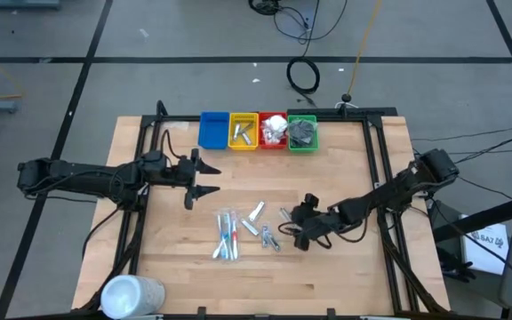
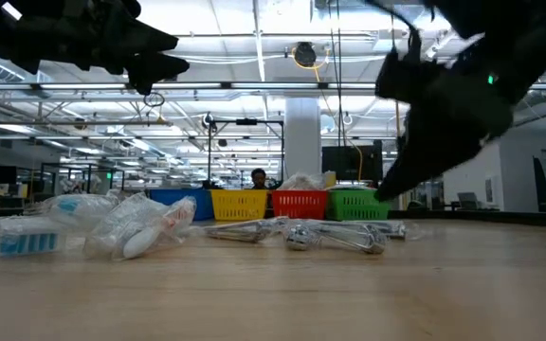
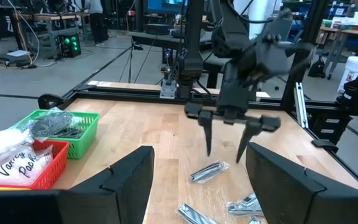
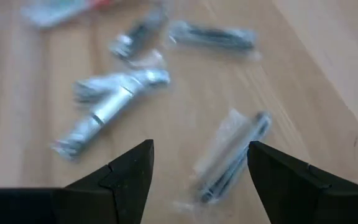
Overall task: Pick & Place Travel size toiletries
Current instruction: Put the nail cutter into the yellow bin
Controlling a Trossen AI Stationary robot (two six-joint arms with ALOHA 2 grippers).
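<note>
The travel size toiletries lie loose in the middle of the table: clear-wrapped sticks (image 1: 228, 236) in a small pile, and silver tubes (image 1: 256, 213) and packets (image 1: 270, 238) to their right. My right gripper (image 1: 299, 226) hangs open a little above the table at the right end of this scatter. In its wrist view a clear-wrapped dark item (image 4: 232, 158) lies on the wood beyond its fingers, with a silver tube (image 4: 110, 106) beside it. My left gripper (image 1: 208, 178) waits open and level, above the table's left part, holding nothing.
Four bins stand in a row at the far edge: blue (image 1: 212, 130), yellow (image 1: 243, 131), red (image 1: 273, 131) holding white packets, and green (image 1: 302, 133) holding dark items. A large white cylinder (image 1: 132, 295) sits at the near left corner. Black frame rails (image 1: 376, 160) border the table.
</note>
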